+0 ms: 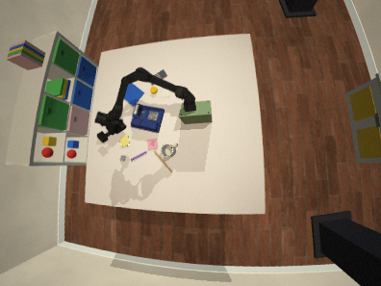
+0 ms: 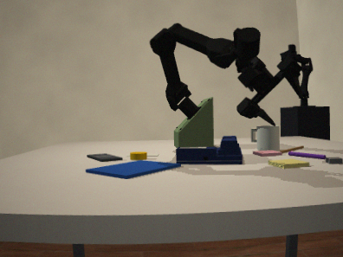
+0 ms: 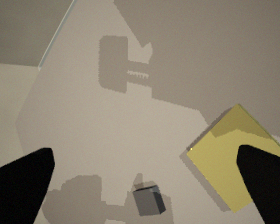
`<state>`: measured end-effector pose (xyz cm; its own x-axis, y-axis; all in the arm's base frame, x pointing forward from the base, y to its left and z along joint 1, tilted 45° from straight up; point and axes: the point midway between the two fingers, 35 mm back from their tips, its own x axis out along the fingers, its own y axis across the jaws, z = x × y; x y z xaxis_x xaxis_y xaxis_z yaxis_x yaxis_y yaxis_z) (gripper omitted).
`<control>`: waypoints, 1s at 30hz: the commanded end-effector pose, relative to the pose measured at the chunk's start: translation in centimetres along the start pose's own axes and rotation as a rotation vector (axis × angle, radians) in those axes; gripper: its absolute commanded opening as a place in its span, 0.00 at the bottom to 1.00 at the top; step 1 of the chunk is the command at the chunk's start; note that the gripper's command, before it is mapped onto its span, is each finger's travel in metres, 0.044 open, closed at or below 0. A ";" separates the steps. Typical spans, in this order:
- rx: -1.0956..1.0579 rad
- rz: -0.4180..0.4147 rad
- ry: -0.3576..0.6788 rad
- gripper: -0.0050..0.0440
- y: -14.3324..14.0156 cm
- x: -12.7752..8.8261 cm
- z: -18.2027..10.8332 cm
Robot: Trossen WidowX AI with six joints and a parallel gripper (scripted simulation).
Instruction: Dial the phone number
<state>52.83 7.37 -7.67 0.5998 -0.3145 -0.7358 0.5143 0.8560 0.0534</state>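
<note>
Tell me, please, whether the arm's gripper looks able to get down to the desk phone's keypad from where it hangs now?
Probably yes. The open gripper hangs empty above the table, just beside the desk phone, and nothing stands between them; the yellow pad lies flat nearby.

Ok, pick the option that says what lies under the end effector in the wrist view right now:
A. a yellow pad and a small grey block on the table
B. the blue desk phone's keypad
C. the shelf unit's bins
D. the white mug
A: the wrist view shows the yellow pad and the small grey block on the table, seen between the open end effector fingers; no phone appears there.
</note>
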 end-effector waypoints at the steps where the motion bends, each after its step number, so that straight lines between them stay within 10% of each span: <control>1: -0.036 -0.071 0.097 1.00 -0.4 -0.2 -4.1; 17: -0.277 -0.400 0.339 1.00 -4.9 -5.2 -15.7; 30: -0.480 -0.656 0.417 1.00 -9.2 -10.1 -19.2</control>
<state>32.21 10.90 -13.86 0.0115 -0.6564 -0.7543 0.3429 0.7112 -0.6137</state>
